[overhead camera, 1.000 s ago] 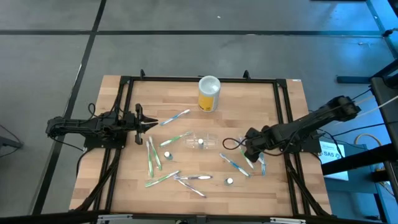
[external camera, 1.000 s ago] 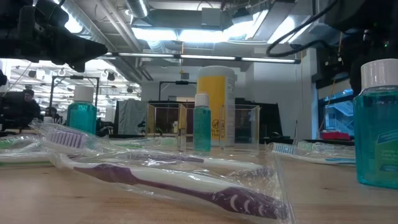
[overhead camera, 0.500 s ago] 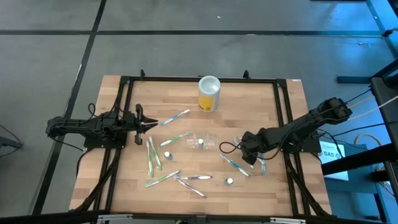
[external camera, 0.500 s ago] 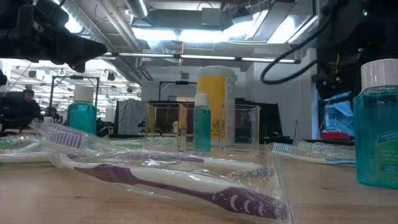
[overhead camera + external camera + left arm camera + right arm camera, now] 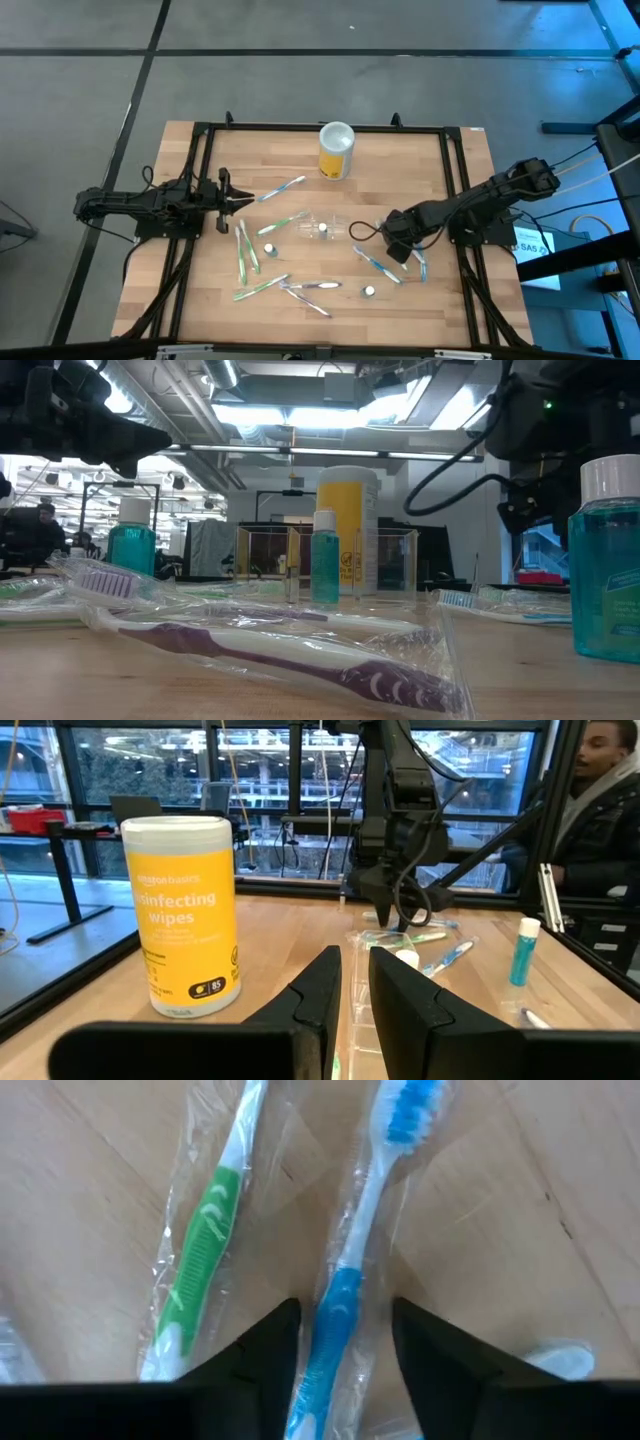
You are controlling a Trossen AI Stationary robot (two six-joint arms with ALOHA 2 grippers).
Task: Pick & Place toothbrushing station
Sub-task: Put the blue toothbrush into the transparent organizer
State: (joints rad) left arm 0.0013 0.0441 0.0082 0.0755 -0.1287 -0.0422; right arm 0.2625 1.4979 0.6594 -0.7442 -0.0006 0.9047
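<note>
Lying near table centre, toothbrushing station (image 5: 322, 228) looks clear, nearly invisible

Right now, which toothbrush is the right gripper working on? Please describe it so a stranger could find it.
Start at the wooden table's right side, where the right gripper points down. Between its open fingers lies a wrapped toothbrush with a blue handle and blue bristles. The wrapped toothbrush beside it has a green handle.

A robotics lab in an open industrial hall: a wooden table (image 5: 470, 150) in a black frame, grey floor, ceiling strip lights (image 5: 290, 415), glass partitions (image 5: 130, 760).
</note>
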